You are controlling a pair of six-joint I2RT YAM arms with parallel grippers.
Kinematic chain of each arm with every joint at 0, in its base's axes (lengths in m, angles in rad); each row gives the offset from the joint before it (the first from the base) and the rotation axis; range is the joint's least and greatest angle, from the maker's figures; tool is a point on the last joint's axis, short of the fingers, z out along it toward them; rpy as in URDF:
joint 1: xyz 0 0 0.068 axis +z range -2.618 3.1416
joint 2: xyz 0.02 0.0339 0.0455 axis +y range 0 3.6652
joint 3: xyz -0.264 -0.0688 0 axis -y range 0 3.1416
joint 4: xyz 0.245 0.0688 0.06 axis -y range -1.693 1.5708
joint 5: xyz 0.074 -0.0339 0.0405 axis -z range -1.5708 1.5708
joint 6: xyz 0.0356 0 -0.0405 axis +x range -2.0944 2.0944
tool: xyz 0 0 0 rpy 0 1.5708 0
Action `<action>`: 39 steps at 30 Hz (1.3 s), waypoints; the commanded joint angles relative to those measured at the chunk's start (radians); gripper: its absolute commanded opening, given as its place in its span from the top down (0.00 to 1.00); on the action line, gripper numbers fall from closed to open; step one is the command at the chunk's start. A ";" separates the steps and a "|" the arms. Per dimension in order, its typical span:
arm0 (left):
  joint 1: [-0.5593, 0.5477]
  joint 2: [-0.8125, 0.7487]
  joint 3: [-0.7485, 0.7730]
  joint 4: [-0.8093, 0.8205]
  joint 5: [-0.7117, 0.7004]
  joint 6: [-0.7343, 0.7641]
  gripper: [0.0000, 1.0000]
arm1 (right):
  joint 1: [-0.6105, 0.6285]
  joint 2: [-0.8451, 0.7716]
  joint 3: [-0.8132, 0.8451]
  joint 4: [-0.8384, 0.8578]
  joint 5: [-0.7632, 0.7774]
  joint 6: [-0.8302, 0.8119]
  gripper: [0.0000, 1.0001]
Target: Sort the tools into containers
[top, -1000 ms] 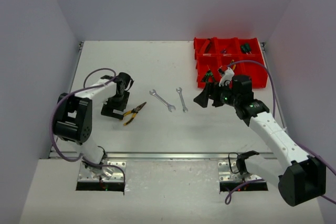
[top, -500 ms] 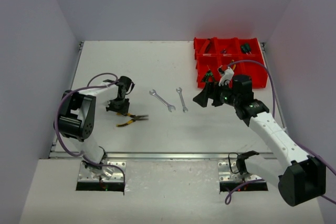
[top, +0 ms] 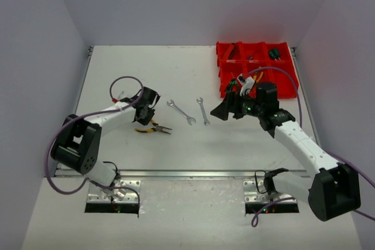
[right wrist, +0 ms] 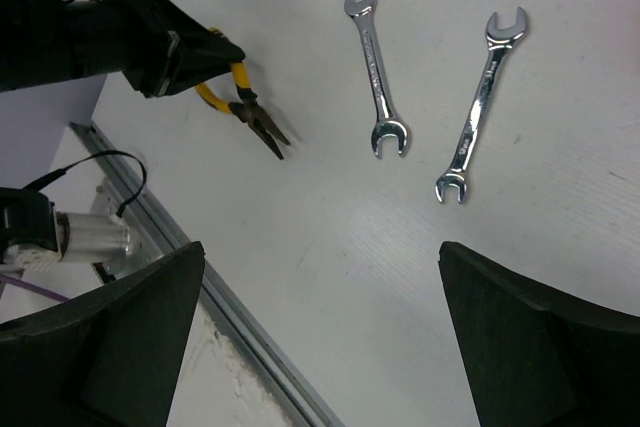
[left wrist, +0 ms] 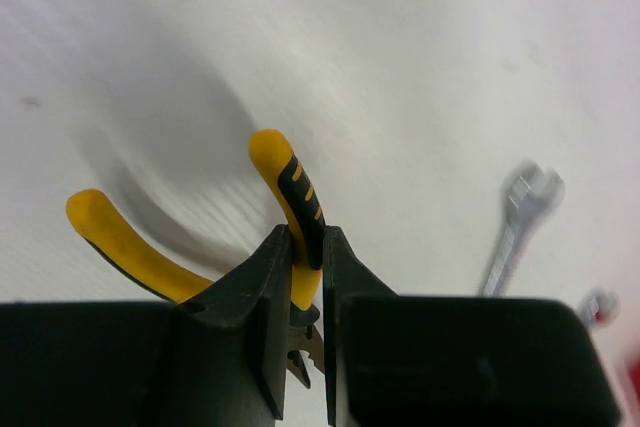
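"Since a second ago the left gripper (left wrist: 308, 247) has swung right, and the yellow-handled needle-nose pliers (top: 154, 127) have turned with it. Their nose now points toward the wrenches."

"Has it got them?"

"Yes. In the left wrist view its black fingers (left wrist: 262, 287) are clamped on one yellow, black-striped handle. The other handle sticks out free to the left. I cannot tell whether the pliers are clear of the white table (top: 176, 74)."

"And the right side?"

"The right gripper (top: 228, 108) has shifted slightly left. It hangs spread wide with nothing in it, just beside the near-left corner of the bright red plastic bin block (top: 281, 89), which holds several tools."

"What is left out?"

"Two silver open-end wrenches (top: 180, 112) (top: 203, 110) lie side by side between the arms."
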 commanded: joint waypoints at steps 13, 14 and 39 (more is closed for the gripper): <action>-0.224 -0.207 0.021 0.632 0.464 0.693 1.00 | 0.106 0.230 0.057 0.240 -0.246 0.051 0.14; -0.259 -0.213 0.032 0.637 0.475 0.727 1.00 | 0.107 0.234 0.057 0.238 -0.226 0.062 0.18; -0.439 -0.141 0.197 0.726 0.446 0.734 1.00 | 0.182 0.047 -0.079 0.325 -0.018 0.174 0.56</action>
